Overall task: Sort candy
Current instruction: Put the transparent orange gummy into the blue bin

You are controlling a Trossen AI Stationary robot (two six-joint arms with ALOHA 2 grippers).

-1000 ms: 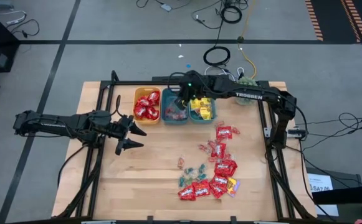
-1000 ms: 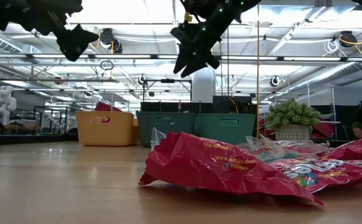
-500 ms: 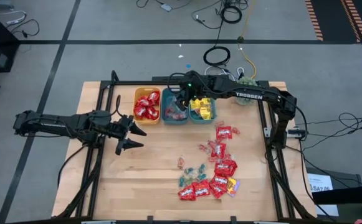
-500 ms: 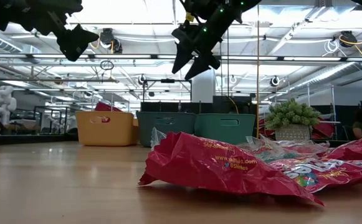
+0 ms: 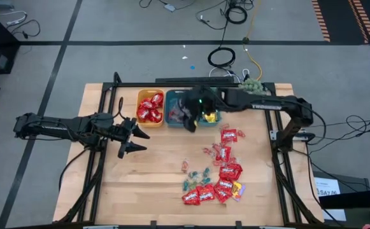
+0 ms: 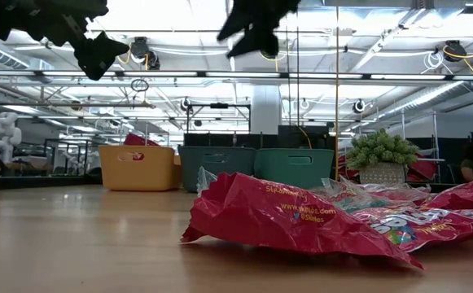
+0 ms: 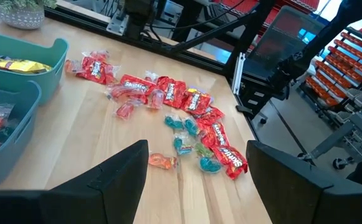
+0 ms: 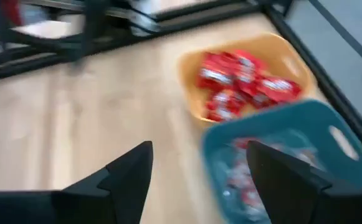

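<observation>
Red candy (image 5: 225,181) lies below the right claw (image 5: 188,122), seemingly empty, fingers spread.

The table (image 5: 153,172) is pale wood, smooth and matt, its plank seams showing. On it, nearest the low camera, the red candy (image 6: 293,220) wears crinkled, glossy foil-like wrapping that catches the ceiling light; the small blue and orange pieces (image 7: 187,140) beside that heap look like clear, shiny film. Behind the heap, the orange bin (image 6: 137,168) and teal bins (image 6: 256,168) are smooth, dull-sheened plastic. The table's frame (image 5: 191,84) is dark matt metal.
</observation>
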